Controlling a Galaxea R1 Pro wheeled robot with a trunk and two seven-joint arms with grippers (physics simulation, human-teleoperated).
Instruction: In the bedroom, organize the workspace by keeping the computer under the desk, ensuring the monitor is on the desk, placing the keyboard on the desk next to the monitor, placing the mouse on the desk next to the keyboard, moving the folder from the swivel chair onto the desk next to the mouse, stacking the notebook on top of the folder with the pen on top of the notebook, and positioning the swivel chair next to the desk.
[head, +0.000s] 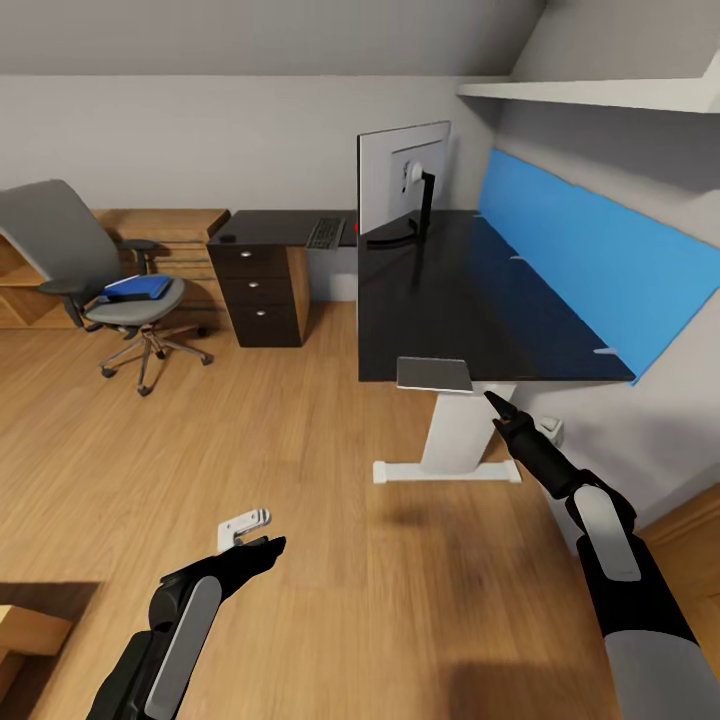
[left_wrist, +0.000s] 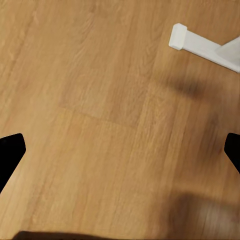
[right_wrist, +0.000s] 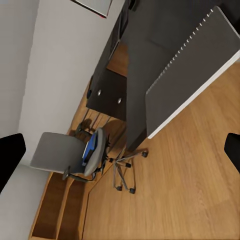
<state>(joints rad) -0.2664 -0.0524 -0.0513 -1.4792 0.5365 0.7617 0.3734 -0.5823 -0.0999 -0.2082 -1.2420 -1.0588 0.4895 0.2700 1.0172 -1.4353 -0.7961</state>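
- The left gripper (head: 262, 545) hangs low over the wood floor (head: 300, 480), forearm angled forward and slightly inward; in the left wrist view its fingers (left_wrist: 11, 150) sit at opposite edges, spread wide with nothing between them.
- The right gripper (head: 497, 405) reaches forward and up on an extended arm, its tip just below the near edge of the desk (head: 470, 300); in the right wrist view its fingertips (right_wrist: 10, 155) stand wide apart, empty.
- Just above and ahead of the right gripper, the notebook (head: 435, 374) shows as a grey slab on the desk, jutting over its near edge.
- Farther beyond it, the monitor (head: 400, 180) stands on the desk, and the keyboard (head: 325, 232) lies on the desk's far wing.
- Well ahead of the left gripper, off to its left, the swivel chair (head: 100, 270) stands apart from the desk, carrying the folder (head: 137, 288) on its seat.
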